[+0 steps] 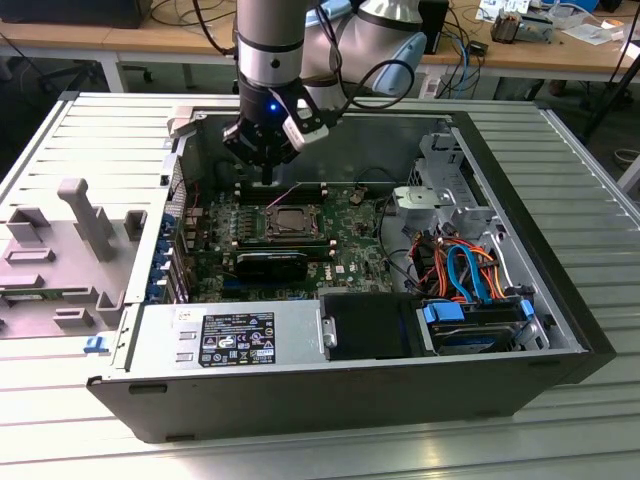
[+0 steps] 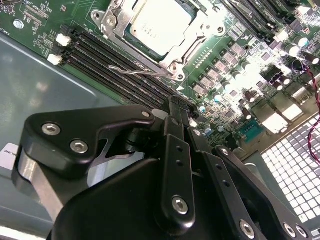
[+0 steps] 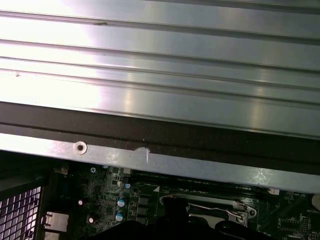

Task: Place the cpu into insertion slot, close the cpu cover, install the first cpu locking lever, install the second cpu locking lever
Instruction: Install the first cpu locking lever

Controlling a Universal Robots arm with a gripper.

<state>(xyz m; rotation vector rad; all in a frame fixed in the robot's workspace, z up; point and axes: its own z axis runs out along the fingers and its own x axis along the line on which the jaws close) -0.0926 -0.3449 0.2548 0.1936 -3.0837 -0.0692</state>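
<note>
The cpu point(image 1: 291, 221) point(image 2: 157, 22) lies flat in its socket on the green motherboard point(image 1: 350, 250), silver top up. The cpu cover point(image 2: 194, 36), a silver frame, lies down around it. A thin wire locking lever point(image 2: 142, 70) point(image 3: 212, 205) stands raised at a slant from the socket's corner nearest my gripper, with its free end point(image 3: 246, 212) up in the air. My gripper point(image 1: 267, 180) point(image 2: 174, 103) hangs just behind the socket in the exterior view, fingertips together, shut and holding nothing. It stands a short way above the board beside the memory slots point(image 2: 107, 56).
The open computer case point(image 1: 520, 200) lies on a ribbed metal table. A power supply point(image 1: 230, 338) sits at the front, a drive bay point(image 1: 475, 320) with orange and blue cables point(image 1: 460, 265) on the exterior view's right. Grey fixtures point(image 1: 90, 225) stand on the left. The case wall point(image 3: 160, 165) is close behind my gripper.
</note>
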